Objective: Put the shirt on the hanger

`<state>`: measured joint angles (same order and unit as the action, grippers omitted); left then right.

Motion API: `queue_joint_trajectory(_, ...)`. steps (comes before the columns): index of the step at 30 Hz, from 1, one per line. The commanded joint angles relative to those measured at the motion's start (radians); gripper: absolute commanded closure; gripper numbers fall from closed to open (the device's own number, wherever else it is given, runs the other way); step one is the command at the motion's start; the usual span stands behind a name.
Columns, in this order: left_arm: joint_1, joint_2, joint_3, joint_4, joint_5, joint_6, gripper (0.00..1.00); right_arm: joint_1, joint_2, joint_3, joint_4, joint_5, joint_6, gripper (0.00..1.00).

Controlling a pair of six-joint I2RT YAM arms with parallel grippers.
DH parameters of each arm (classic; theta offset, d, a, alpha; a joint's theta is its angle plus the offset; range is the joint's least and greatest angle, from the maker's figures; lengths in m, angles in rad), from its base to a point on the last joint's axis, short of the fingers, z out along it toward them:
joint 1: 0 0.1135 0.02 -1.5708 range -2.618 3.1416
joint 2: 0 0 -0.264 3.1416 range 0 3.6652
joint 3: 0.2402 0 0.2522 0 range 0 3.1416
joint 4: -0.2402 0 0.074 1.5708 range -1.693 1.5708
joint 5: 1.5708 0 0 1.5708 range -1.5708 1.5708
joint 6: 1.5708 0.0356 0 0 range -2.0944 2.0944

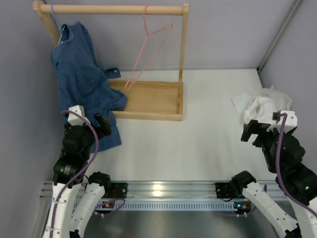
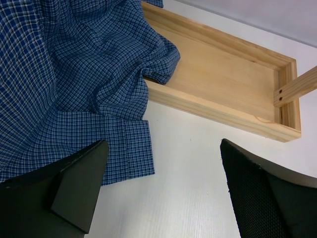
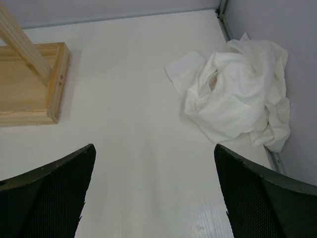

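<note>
The white shirt lies crumpled on the table at the far right, against the wall; the right wrist view shows this shirt as a wrinkled heap ahead and to the right. The pink wire hanger hangs bare by its hook from the wooden rail. My right gripper is open, just short of the shirt, nothing between its fingers. My left gripper is open too, above the table beside the blue shirt's hem.
A blue checked shirt hangs on a pale blue hanger at the rail's left end and drapes onto the table. The wooden rack's base tray stands centre back. Grey walls close in both sides.
</note>
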<state>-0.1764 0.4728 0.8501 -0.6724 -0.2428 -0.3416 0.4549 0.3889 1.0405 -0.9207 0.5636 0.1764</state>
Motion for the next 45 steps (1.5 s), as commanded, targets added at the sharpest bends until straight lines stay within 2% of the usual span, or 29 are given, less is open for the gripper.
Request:
queue_joint_trajectory(1, 0.008, -0.01, -0.011, 0.066, 0.028, 0.004, 0.02, -0.005, 0.039, 0.004, 0.005, -0.136, -0.005, 0.01)
queue_joint_trajectory(5, 0.008, 0.009, -0.016, 0.074, 0.085, 0.009, 0.02, -0.005, 0.154, 0.009, 0.019, -0.108, 0.023, 0.0)
queue_joint_trajectory(7, 0.008, 0.016, -0.016, 0.076, 0.106, 0.009, 0.02, -0.005, 0.22, 0.033, 0.022, -0.155, 0.049, 0.0)
queue_joint_trajectory(12, 0.008, 0.039, -0.017, 0.08, 0.122, 0.013, 0.02, -0.024, 0.488, 0.093, 0.098, -0.093, 0.121, 0.0)
queue_joint_trajectory(14, 0.008, 0.049, -0.016, 0.08, 0.125, 0.015, 0.02, -0.129, 0.607, 0.11, 0.207, -0.12, 0.126, 0.01)
queue_joint_trajectory(15, 0.008, 0.052, -0.017, 0.079, 0.126, 0.013, 0.02, -0.197, 0.654, 0.121, 0.239, -0.166, 0.127, 0.0)
queue_joint_trajectory(16, 0.006, 0.053, -0.017, 0.08, 0.129, 0.015, 0.02, -0.349, 0.712, 0.131, 0.264, -0.3, 0.135, 0.01)
queue_joint_trajectory(18, 0.006, 0.056, -0.019, 0.08, 0.145, 0.015, 0.02, -0.444, 0.884, 0.202, 0.31, -0.358, 0.138, 0.01)
queue_joint_trajectory(19, 0.005, 0.055, -0.019, 0.085, 0.149, 0.015, 0.02, -0.502, 0.994, 0.237, 0.309, -0.279, 0.111, 0.01)
queue_joint_trajectory(22, 0.005, 0.055, -0.02, 0.083, 0.154, 0.015, 0.02, -0.519, 1.138, 0.355, 0.319, -0.112, 0.083, 0.01)
queue_joint_trajectory(24, 0.005, 0.061, -0.017, 0.082, 0.142, 0.016, 0.02, -0.551, 1.284, 0.436, 0.321, -0.142, 0.075, 0.01)
queue_joint_trajectory(26, 0.005, 0.067, -0.016, 0.08, 0.135, 0.016, 0.02, -0.585, 1.414, 0.489, 0.321, -0.151, 0.074, 0.11)
queue_joint_trajectory(28, 0.005, 0.07, -0.017, 0.08, 0.145, 0.016, 0.02, -0.611, 1.47, 0.501, 0.324, -0.128, 0.075, 0.22)
queue_joint_trajectory(33, 0.003, 0.059, -0.017, 0.08, 0.18, 0.018, 0.02, -0.624, 1.568, 0.475, 0.355, -0.116, 0.028, 0.28)
queue_joint_trajectory(35, 0.003, 0.056, -0.014, 0.08, 0.181, 0.021, 0.02, -0.63, 1.607, 0.461, 0.347, -0.142, 0.029, 0.38)
queue_joint_trajectory(36, 0.003, 0.056, -0.013, 0.08, 0.183, 0.021, 0.02, -0.633, 1.613, 0.454, 0.347, -0.155, 0.031, 0.52)
queue_joint_trajectory(38, 0.005, 0.055, -0.016, 0.08, 0.194, 0.019, 0.02, -0.634, 1.608, 0.434, 0.355, -0.241, 0.02, 0.73)
queue_joint_trajectory(39, 0.003, 0.053, -0.016, 0.08, 0.197, 0.021, 0.02, -0.631, 1.595, 0.417, 0.367, -0.269, 0.02, 0.88)
queue_joint_trajectory(40, 0.0, 0.05, -0.017, 0.082, 0.198, 0.021, 0.02, -0.615, 1.534, 0.361, 0.385, -0.286, 0.029, 1.0)
queue_joint_trajectory(41, 0.0, 0.05, -0.016, 0.08, 0.195, 0.019, 0.02, -0.599, 1.494, 0.33, 0.451, -0.297, 0.028, 1.0)
queue_joint_trajectory(45, 0.0, 0.056, -0.019, 0.082, 0.192, 0.019, 0.02, -0.501, 1.305, 0.212, 0.514, -0.323, 0.046, 1.0)
